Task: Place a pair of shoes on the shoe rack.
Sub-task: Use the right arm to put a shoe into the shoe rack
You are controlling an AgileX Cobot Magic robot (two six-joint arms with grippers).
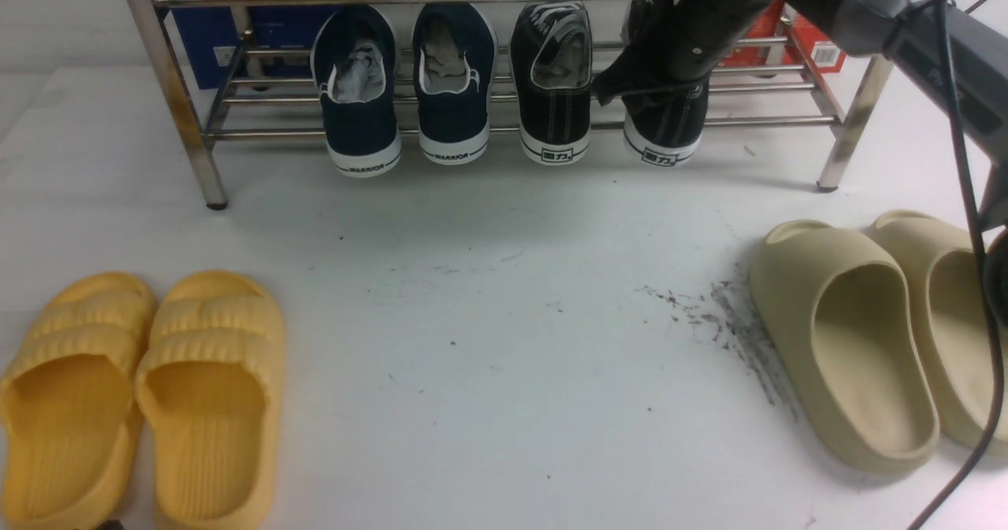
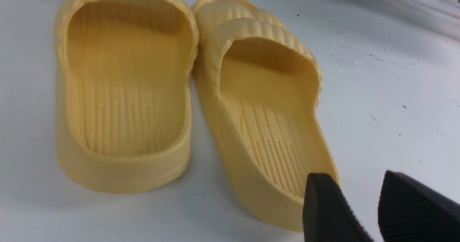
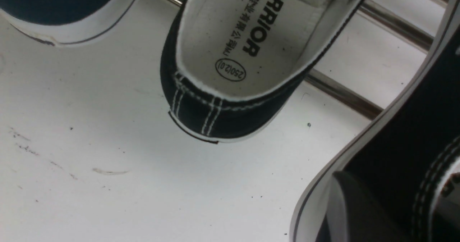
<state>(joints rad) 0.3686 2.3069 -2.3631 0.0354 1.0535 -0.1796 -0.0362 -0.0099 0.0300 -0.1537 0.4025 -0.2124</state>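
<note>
Now both black sneakers sit on the rack (image 1: 268,131), heels hanging over its front bar and facing outward. The left sneaker (image 1: 555,97) rests near the middle of the rack with nothing gripping it; its white insole and printed lettering show plainly in the right wrist view. The right sneaker (image 1: 665,132) lies just beside it, toward the rack's right end, with a small gap between the two.

The right gripper (image 1: 647,81) reaches down over the rack's right half and is clamped on the right sneaker at its heel opening. Its jaws are narrow, one finger (image 3: 348,209) lies flat against the outer canvas next to the white stitching, and the other finger is hidden.

Two navy shoes (image 1: 358,97) sit side by side on the same bars, just left of the left sneaker. Yellow slides (image 1: 209,388) lie on the white surface (image 1: 504,317) well in front of the rack's left end, and beige slides (image 1: 850,357) lie in front of its right end.

The left gripper (image 2: 354,188) hangs just above the heel end of one yellow slide, well apart from the rack. Its jaws are partly open, bare surface shows between the fingers (image 2: 323,206), and it holds nothing.
</note>
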